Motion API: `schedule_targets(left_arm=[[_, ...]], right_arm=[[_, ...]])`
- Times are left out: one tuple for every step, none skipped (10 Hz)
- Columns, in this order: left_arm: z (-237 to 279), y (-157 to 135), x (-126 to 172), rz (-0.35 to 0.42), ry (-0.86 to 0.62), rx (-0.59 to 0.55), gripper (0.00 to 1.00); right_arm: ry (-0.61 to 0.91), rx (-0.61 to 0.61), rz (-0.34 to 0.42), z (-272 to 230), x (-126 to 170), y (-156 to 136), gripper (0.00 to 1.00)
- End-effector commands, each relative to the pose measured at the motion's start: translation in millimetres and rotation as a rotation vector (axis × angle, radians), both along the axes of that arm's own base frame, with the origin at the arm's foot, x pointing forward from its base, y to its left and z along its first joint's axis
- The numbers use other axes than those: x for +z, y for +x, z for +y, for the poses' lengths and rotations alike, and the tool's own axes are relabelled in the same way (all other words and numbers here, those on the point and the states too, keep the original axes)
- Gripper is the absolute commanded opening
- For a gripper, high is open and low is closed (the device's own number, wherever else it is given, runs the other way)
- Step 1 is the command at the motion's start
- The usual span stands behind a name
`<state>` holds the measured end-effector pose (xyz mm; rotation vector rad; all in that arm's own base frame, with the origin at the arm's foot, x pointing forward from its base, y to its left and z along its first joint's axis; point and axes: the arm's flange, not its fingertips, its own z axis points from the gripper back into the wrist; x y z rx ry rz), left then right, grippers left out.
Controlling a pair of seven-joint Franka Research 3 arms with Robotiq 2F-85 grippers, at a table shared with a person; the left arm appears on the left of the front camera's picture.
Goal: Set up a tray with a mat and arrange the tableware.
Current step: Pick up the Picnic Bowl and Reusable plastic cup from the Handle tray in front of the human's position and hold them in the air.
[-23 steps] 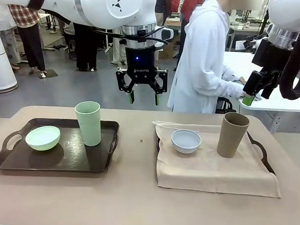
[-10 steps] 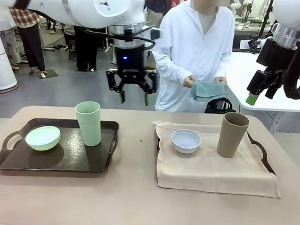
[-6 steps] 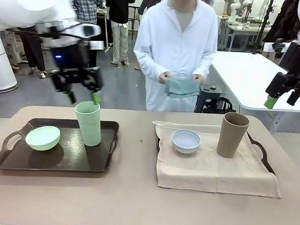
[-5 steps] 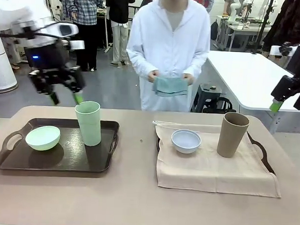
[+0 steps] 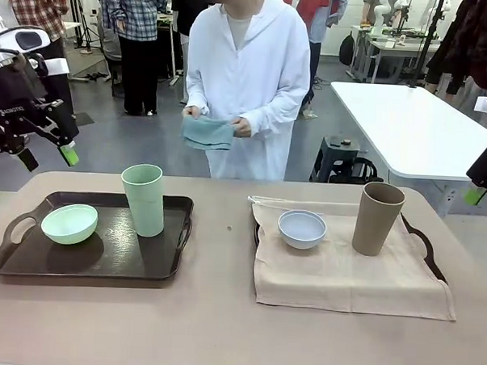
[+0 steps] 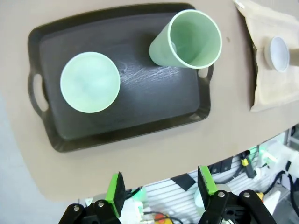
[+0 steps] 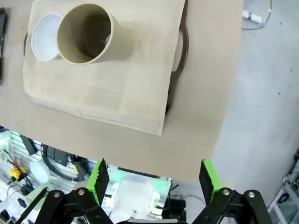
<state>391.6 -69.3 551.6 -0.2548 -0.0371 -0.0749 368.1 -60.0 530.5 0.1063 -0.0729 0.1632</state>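
Tableware stands in two groups on the desk [image 5: 221, 327]. Near the left edge lies a dark tray [image 5: 119, 254] with bare wood-grain bottom; on it the mint bowl [image 5: 69, 223] sits toward the tray's left handle and the green tumbler [image 5: 143, 199] stands upright toward its far right corner, the two apart. Near the right edge a second tray [image 5: 434, 263] is covered by a beige mat [image 5: 344, 276], whose front hem hangs over the tray's near rim. On the mat the white bowl [image 5: 301, 229] sits at the far left and the brown tumbler [image 5: 377, 218] stands upright at the far right, close to each other but not touching.

The left end effector [image 5: 48, 158] hangs in the air beyond the desk's far left corner, its fingers spread and nothing between them. The right end effector [image 7: 154, 182] also has its fingers wide apart and empty; in the front view it is cut by the picture's edge and seems to hang off the desk's right edge.

A person [image 5: 240, 77] in a white coat stands behind the far edge, holding a folded grey-green cloth [image 5: 207, 132] in both hands at waist height.
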Motion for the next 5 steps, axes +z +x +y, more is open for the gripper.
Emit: schedule_targets(left_arm=[[-9, 4, -5, 0.006, 0.002, -0.021, 0.82], [-9, 4, -5, 0.006, 0.002, -0.021, 0.82], [-3, 1, -2, 0.004, 0.004, -0.006, 0.82], [26, 0, -5, -0.009, -0.044, 0.043, 0.82], [56, -2, -9, -0.007, -0.125, 0.079, 0.82]], right_arm=[[-0.005, 0.013, 0.012, 4, 1, 8, 1.00], [0.000, 0.000, 0.000, 0, 0, 0, 1.00], [0.061, -0.011, 0.019, -13, -3, 5, 1.00], [0.164, -0.008, 0.037, -32, -2, 2, 1.00], [0.288, -0.009, 0.051, -53, 0, -5, 1.00]])
